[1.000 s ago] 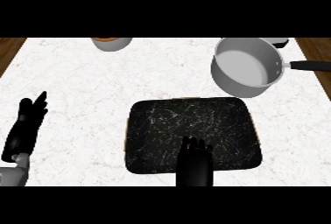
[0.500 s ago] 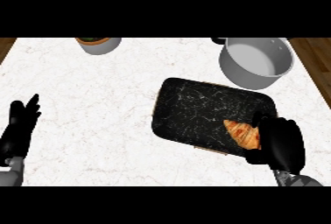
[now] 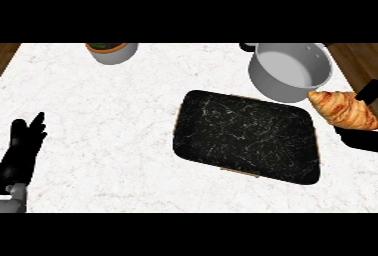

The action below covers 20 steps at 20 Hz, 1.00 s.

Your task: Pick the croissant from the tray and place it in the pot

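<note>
A golden croissant (image 3: 342,109) hangs in the air at the right edge, held by my right hand (image 3: 359,137), whose black fingers curl round its right end. It sits just right of the dark marbled tray (image 3: 247,136) and just below the grey pot (image 3: 289,71), which stands open at the upper right. The tray's top carries nothing. My left hand (image 3: 22,152) rests open near the left edge, fingers up.
A small grey bowl-like pot with brown and green contents (image 3: 111,51) stands at the counter's far edge, upper left. White marble counter (image 3: 103,110) spreads between the left hand and the tray. Wooden floor shows past the counter's corners.
My right hand has lifted the croissant off the tray's right part and carried it up toward the pot. The view has barely shifted, so the tray still sits right of centre. The left hand stays put.
</note>
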Each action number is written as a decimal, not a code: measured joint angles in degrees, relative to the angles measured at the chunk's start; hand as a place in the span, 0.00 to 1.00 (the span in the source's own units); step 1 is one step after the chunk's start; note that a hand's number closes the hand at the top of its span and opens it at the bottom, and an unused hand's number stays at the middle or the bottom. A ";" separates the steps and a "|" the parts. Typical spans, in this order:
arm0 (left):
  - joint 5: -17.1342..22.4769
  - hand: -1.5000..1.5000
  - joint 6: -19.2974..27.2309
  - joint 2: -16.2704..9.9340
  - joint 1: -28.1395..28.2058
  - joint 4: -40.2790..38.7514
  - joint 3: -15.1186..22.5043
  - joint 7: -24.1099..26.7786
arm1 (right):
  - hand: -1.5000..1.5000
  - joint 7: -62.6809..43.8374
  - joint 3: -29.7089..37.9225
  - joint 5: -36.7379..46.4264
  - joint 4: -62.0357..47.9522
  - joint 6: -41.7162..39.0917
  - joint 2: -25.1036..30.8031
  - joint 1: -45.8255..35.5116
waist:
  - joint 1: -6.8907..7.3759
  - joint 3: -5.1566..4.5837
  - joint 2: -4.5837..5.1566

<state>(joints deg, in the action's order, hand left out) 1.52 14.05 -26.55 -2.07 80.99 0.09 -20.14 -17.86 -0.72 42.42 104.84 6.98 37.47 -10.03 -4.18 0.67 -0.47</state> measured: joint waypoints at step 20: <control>-3.01 0.50 -2.23 2.11 -4.73 -1.89 1.53 0.38 | 1.00 26.86 17.62 -31.42 -34.52 -25.02 21.67 -22.42 | 5.39 -0.69 0.76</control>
<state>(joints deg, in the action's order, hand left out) -1.49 11.82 -24.44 -6.79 79.09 1.62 -19.76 9.00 16.89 11.00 70.32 -18.04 59.13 -32.45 1.21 -0.01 0.29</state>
